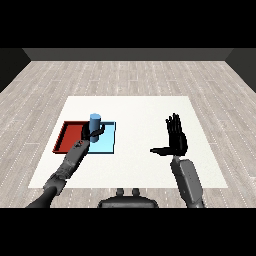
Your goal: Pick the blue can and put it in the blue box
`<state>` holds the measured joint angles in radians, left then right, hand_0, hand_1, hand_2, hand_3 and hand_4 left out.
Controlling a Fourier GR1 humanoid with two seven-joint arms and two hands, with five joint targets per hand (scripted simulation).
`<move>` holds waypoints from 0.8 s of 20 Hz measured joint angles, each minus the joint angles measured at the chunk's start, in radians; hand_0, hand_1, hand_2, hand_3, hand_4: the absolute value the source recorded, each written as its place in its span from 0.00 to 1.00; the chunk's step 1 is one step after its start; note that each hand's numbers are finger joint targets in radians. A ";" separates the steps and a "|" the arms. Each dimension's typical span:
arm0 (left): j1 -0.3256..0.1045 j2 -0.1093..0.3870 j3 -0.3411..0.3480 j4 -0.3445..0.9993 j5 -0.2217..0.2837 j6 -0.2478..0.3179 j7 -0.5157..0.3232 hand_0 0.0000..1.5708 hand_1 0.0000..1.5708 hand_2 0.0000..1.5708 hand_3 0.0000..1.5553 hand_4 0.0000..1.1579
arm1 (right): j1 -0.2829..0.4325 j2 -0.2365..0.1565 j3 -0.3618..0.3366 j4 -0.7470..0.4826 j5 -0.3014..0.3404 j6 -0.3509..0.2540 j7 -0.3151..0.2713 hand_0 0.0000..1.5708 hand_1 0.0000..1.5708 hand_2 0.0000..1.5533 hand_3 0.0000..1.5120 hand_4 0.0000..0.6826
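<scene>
Right hand (pixel 176 141) open, well apart — left hand (pixel 92 133) grips blue can (pixel 95 121).

Bare test room: white table (pixel 145 107), plank floor (pixel 125 75)

even, soft light on the white table (pixel 150 107); hardly any shadows, no glare, far walls dark.

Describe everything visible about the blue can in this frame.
The can is a plain light blue cylinder, smooth, with no visible label. It stands upright over the blue tray, near that tray's left side, next to the red tray. The left robot hand curls round its lower part, its base showing below the fingers, but whether it rests on the tray cannot be told.
</scene>
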<state>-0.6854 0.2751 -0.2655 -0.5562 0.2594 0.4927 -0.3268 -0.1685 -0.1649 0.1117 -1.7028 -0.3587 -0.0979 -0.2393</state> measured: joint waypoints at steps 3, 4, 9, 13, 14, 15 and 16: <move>-0.061 -0.008 0.001 0.135 -0.030 -0.021 0.022 1.00 1.00 0.99 0.94 0.89 | -0.003 0.019 -0.008 0.051 0.000 0.009 -0.033 0.00 0.00 0.00 0.00 0.00; -0.081 -0.022 0.002 0.181 -0.040 -0.016 0.025 1.00 1.00 1.00 0.94 0.89 | -0.004 0.020 -0.009 0.057 -0.001 0.012 -0.031 0.00 0.00 0.00 0.00 0.00; -0.132 -0.086 0.023 0.356 -0.056 0.001 0.044 0.80 0.80 0.78 0.77 0.81 | -0.016 0.036 -0.026 0.120 -0.003 0.017 -0.055 0.00 0.00 0.00 0.00 0.00; -0.138 -0.108 0.066 0.432 -0.035 0.007 0.038 0.51 0.51 0.57 0.73 0.65 | -0.036 0.018 -0.062 0.138 -0.021 0.026 -0.039 0.00 0.00 0.00 0.00 0.00; -0.135 -0.112 0.086 0.434 -0.019 0.009 0.029 0.70 0.70 0.69 0.62 0.44 | -0.035 0.019 -0.065 0.140 -0.024 0.029 -0.041 0.00 0.00 0.00 0.00 0.00; -0.142 -0.114 0.098 0.443 -0.012 0.011 0.035 0.37 0.37 0.38 0.33 0.46 | -0.028 0.020 -0.067 0.133 -0.031 0.034 -0.039 0.00 0.00 0.00 0.00 0.00; -0.147 -0.114 0.102 0.456 -0.011 -0.004 0.045 0.00 0.00 0.13 0.00 0.53 | -0.022 0.021 -0.067 0.120 -0.033 0.034 -0.037 0.00 0.00 0.00 0.00 0.00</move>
<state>-0.8321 0.1614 -0.1633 -0.0998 0.2484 0.4884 -0.2815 -0.1904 -0.1440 0.0443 -1.5832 -0.3919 -0.0636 -0.2768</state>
